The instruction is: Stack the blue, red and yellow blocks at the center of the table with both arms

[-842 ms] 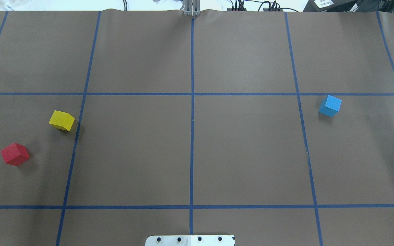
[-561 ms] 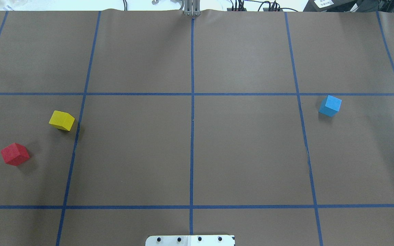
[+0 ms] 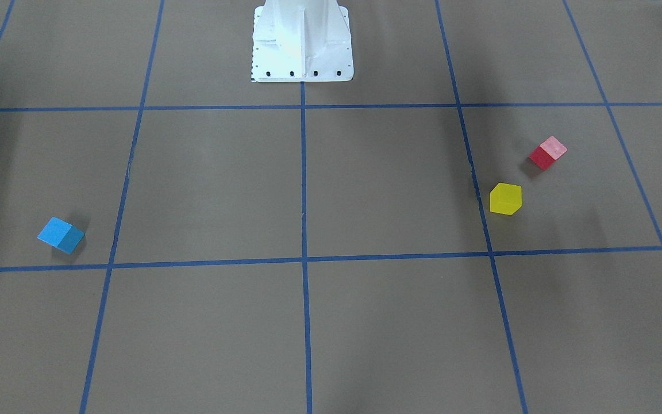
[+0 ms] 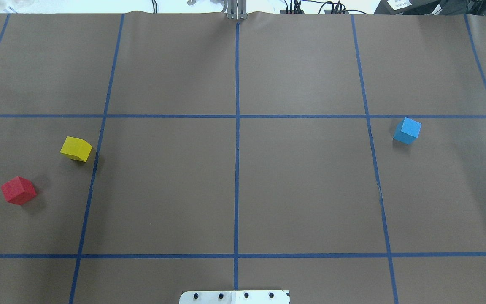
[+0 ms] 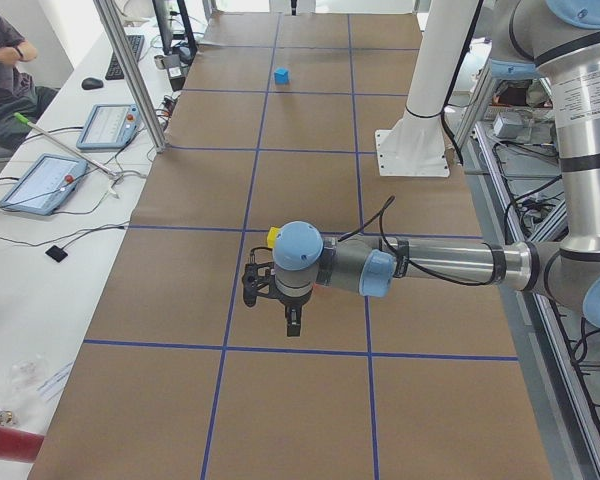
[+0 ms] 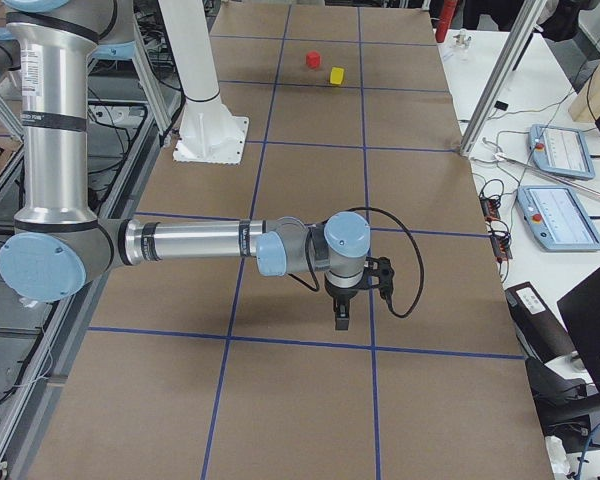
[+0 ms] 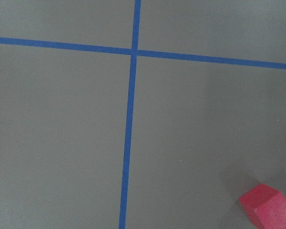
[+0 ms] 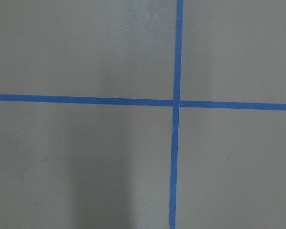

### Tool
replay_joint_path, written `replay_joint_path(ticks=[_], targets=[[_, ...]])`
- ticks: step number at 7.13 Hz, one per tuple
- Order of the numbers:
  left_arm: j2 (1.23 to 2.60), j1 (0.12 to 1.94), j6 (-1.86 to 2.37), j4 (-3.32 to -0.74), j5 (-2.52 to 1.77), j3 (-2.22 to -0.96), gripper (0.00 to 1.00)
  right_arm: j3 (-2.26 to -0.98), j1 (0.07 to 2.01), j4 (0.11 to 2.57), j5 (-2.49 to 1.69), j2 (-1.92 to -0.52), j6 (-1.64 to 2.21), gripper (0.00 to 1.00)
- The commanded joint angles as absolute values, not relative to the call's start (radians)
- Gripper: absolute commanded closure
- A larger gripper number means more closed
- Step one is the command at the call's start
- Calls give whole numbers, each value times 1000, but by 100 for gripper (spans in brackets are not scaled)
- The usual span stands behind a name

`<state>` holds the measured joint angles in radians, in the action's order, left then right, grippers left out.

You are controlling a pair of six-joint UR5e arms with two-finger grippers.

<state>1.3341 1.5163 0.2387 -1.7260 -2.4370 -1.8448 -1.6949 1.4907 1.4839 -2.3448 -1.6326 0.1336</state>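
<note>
the three blocks lie singly on the table [image 4: 302, 190], none stacked. the yellow block [image 4: 76, 148] and the red block [image 4: 18, 190] sit near each other on the robot's left side, the yellow one just beside a tape line. the blue block [image 4: 407, 130] sits well apart on the right side. the left end effector [image 5: 291, 318] and the right end effector [image 6: 342, 315] hang above the table, pointing down; whether their fingers are apart or together cannot be told.

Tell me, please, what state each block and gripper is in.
blue block, loose, unstacked, robot's right side.
red block, loose, unstacked, robot's left side.
yellow block, loose, unstacked, near red, not touching.
left gripper, hovering; opening cannot be told.
right gripper, hovering; opening cannot be told.
</note>
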Motion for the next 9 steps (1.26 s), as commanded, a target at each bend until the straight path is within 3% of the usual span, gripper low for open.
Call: replay_joint_path(ticks=[1, 5, 9], targets=[[1333, 1519, 239, -1730, -2456, -1854, 1, -1695, 1488, 1483, -2382, -1635, 135, 0], [1322, 1514, 236, -1857, -2484, -1847, 1, -1712, 1398, 1394, -2425, -1634, 246, 0], [1319, 1514, 239, -1861, -2484, -1845, 1, -1709, 1074, 1076, -2245, -1596, 878, 1]])
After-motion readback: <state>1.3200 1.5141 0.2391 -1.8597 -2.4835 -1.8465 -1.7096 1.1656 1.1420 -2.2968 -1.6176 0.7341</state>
